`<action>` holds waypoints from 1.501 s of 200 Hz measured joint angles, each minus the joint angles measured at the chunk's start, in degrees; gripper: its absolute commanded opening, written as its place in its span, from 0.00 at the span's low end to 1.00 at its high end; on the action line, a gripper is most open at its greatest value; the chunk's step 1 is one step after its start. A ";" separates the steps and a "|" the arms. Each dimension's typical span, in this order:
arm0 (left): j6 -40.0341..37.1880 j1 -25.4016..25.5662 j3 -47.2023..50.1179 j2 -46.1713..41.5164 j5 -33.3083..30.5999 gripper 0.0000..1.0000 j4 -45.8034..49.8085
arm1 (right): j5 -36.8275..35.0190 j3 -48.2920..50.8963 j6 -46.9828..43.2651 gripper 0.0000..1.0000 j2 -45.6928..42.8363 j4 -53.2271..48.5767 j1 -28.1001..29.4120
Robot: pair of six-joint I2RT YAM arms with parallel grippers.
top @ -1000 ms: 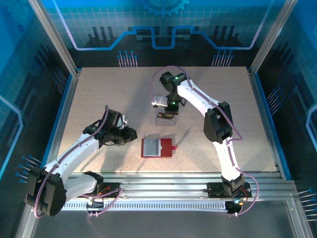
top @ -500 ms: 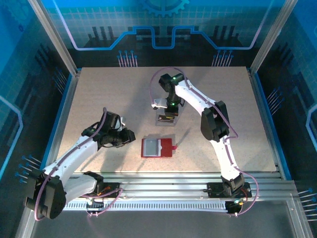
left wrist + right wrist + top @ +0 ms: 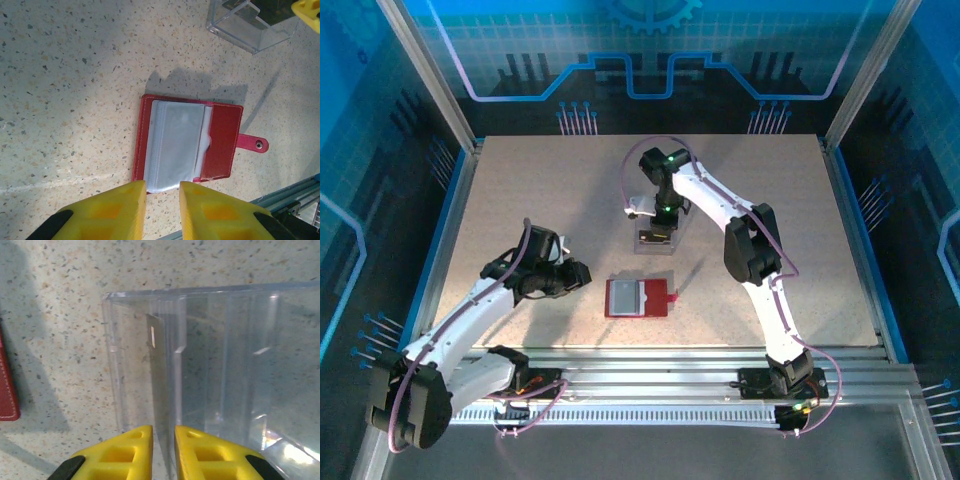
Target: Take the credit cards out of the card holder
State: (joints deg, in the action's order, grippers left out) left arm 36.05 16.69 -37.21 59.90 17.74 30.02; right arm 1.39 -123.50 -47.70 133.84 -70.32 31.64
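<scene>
Top camera: fixed high at the near side, facing down and forward over the whole table (image 3: 540, 200). Left wrist camera: close, looking down past the left hand (image 3: 162, 192) at the holder (image 3: 220, 145). Right wrist camera: closer still, looking past the right hand (image 3: 163, 432) into the clear box (image 3: 225, 340). All three views share holder and box.

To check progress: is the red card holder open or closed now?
Open. The card holder lies flat on the table, pale inner pockets facing up, snap tab sticking out at one side.
</scene>
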 measured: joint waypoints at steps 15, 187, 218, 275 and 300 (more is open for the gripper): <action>0.00 -0.04 0.00 -0.15 0.02 0.24 0.24 | -0.79 0.28 0.13 0.20 -0.50 1.51 0.02; -0.02 -0.48 0.00 -0.39 0.02 0.24 1.07 | -2.08 6.49 1.20 0.21 -3.02 9.73 0.24; -0.02 -0.70 0.44 -0.59 0.02 0.24 1.11 | -2.08 6.54 1.60 0.21 -3.02 10.01 0.33; -0.02 -0.79 0.72 -0.81 0.09 0.25 0.92 | -1.99 8.02 3.30 0.27 -3.76 11.34 0.44; -0.02 -0.79 1.09 -0.04 1.18 0.24 -0.35 | -1.77 10.43 6.58 0.30 -7.06 12.26 0.83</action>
State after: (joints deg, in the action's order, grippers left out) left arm 36.03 15.90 -36.12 59.86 18.92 29.67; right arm -0.38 -113.08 -41.12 126.78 -58.06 32.47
